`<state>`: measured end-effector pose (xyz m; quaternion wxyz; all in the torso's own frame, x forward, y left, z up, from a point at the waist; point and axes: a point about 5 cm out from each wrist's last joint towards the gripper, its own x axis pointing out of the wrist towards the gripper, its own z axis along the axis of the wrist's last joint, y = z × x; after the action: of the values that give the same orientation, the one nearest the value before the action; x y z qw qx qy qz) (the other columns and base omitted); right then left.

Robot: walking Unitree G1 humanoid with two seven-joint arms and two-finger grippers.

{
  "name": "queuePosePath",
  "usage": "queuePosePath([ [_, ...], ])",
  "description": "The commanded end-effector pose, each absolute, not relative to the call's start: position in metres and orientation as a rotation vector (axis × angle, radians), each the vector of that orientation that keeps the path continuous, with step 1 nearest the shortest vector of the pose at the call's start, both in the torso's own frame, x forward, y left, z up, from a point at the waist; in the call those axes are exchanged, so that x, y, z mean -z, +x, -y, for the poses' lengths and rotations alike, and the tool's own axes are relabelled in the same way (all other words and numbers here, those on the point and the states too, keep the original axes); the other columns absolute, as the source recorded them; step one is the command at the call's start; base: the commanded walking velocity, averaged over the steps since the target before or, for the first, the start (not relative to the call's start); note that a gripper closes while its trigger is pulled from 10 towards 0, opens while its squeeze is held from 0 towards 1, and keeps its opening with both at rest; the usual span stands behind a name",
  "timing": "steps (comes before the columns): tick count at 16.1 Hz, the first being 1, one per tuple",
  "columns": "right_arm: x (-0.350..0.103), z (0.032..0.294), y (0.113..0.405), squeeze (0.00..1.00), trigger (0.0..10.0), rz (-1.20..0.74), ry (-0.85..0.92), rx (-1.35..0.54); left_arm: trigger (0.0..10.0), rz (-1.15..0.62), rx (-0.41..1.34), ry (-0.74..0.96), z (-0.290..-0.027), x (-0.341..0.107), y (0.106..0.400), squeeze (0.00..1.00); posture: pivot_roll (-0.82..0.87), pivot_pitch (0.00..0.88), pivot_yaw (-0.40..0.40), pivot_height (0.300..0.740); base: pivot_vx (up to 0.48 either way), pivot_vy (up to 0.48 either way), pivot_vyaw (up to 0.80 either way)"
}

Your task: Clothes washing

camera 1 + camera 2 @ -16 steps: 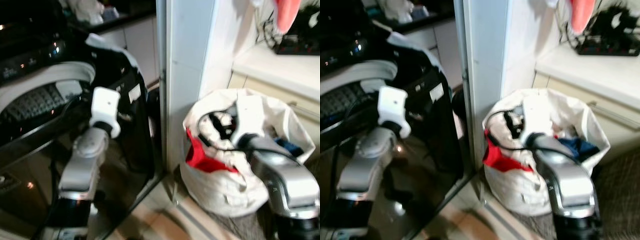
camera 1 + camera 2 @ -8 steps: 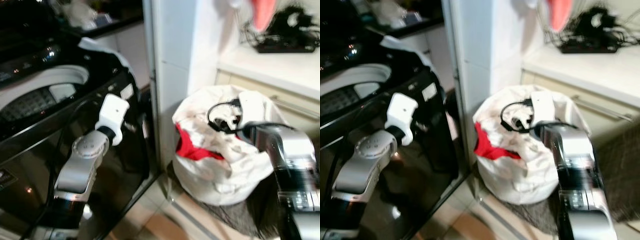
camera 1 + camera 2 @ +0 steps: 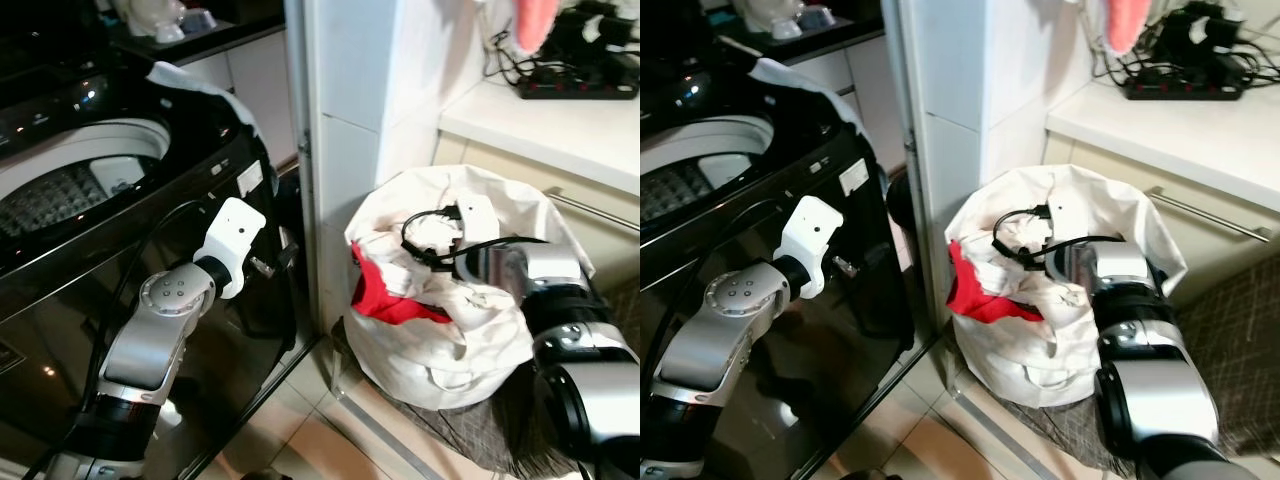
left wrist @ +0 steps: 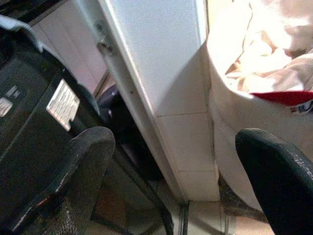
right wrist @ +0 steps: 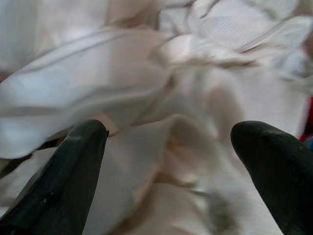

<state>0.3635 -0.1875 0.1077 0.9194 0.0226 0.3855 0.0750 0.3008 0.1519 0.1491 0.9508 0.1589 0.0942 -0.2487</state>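
where right gripper [image 5: 166, 161] spreads over white clothes [image 5: 146, 93], laundry bag [image 3: 450, 350]

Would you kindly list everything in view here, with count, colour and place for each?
Washing machine: one, black with a pale drum rim, lid open, on the robot's left.
Laundry bag: one, white, on the floor between the white pillar and the cabinet.
White clothes: a crumpled heap, in the bag's mouth.
Red garment: one, hanging over the bag's left rim.
Pillar: one, white, between machine and bag.
Cabinet: one, cream with a white top, behind the bag.
Power strip: one, black with cables, on the cabinet top.
Left gripper: open, held beside the machine's front.
Right gripper: open, over the white clothes in the bag.
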Motion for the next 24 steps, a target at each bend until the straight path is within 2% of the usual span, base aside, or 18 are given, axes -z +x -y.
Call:
queuePosePath([
  [1, -0.106, 0.181, 0.365, 0.00, 10.0, -0.802, 0.073, -0.166, 10.0, -0.185, 0.514, 0.333, -0.152, -0.153, 0.297, 0.00, 0.00, 0.000, 0.042, 0.740, 0.000, 0.000, 0.00],
  [7, -0.088, 0.178, 0.358, 0.00, 10.0, -0.887, 0.110, -0.160, 10.0, -0.193, 0.571, 0.364, -0.148, -0.156, 0.292, 0.00, 0.02, 0.000, 0.027, 0.740, 0.000, 0.000, 0.00],
  [8, -0.084, 0.181, 0.355, 0.00, 0.5, -0.909, 0.119, -0.145, 10.0, -0.202, 0.587, 0.364, -0.147, -0.156, 0.290, 0.00, 0.01, 0.000, 0.028, 0.740, 0.000, 0.000, 0.00],
  [9, -0.081, 0.184, 0.354, 0.00, 0.0, -0.920, 0.122, -0.137, 10.0, -0.208, 0.610, 0.365, -0.147, -0.155, 0.289, 0.00, 0.00, 0.000, 0.034, 0.740, 0.000, 0.000, 0.00],
  [20, -0.086, 0.195, 0.356, 0.00, 0.0, -0.900, 0.153, -0.122, 10.0, -0.217, 0.678, 0.351, -0.139, -0.156, 0.290, 0.00, -0.03, 0.000, 0.058, 0.740, 0.000, 0.000, 0.00],
  [22, -0.095, 0.200, 0.360, 0.00, 0.0, -0.862, 0.159, -0.102, 10.0, -0.212, 0.668, 0.349, -0.139, -0.157, 0.291, 0.00, -0.03, 0.000, 0.058, 0.740, 0.000, 0.000, 0.00],
  [24, -0.137, 0.206, 0.376, 0.00, 0.0, -0.727, 0.275, -0.126, 10.0, -0.165, 0.605, 0.350, -0.141, -0.164, 0.300, 0.00, -0.02, 0.000, 0.058, 0.740, 0.000, 0.000, 0.00],
])
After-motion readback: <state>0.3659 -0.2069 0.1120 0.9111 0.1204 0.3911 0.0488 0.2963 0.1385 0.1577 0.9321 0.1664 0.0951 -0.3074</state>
